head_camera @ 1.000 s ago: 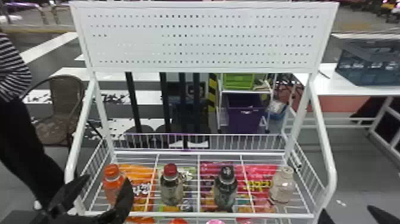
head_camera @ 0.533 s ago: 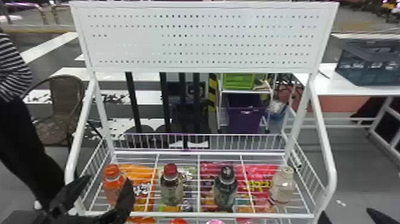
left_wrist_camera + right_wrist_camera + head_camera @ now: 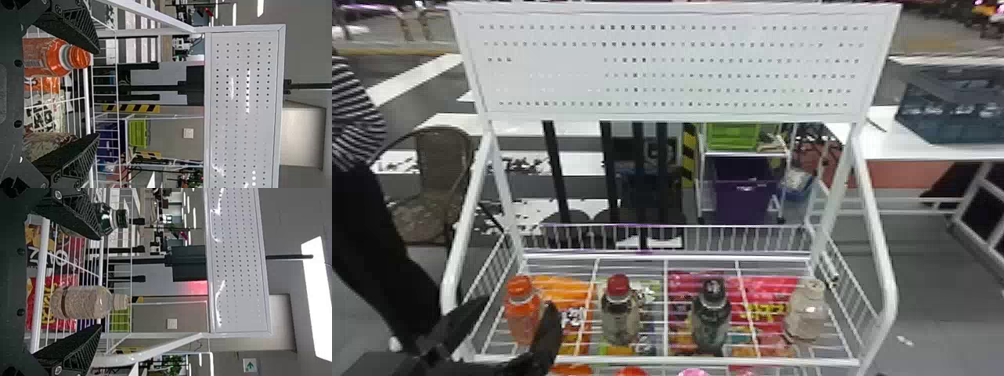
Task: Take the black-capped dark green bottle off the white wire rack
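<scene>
Four bottles (image 3: 619, 322) stand apart in the head view, we judge to leave gripping room, the black-capped dark green bottle (image 3: 711, 320) third from left on the white wire rack (image 3: 662, 361). In the left wrist view, our left gripper (image 3: 98, 94) is wide open, empty, near the orange bottle (image 3: 53, 58). In the right wrist view, our right gripper (image 3: 101, 282), empty too, spreads wide, likely ready to straddle a bottle

Room for my fingers: one gap is opening on each side of the black-capped dark green bottle (image 3: 711, 327). Obstacles: a red-capped clear bottle (image 3: 620, 322) and a pale beige bottle (image 3: 806, 312) are flanking; a white front rail (image 3: 652, 359) is running across; a white perforated panel (image 3: 682, 75) is rising behind.
</scene>
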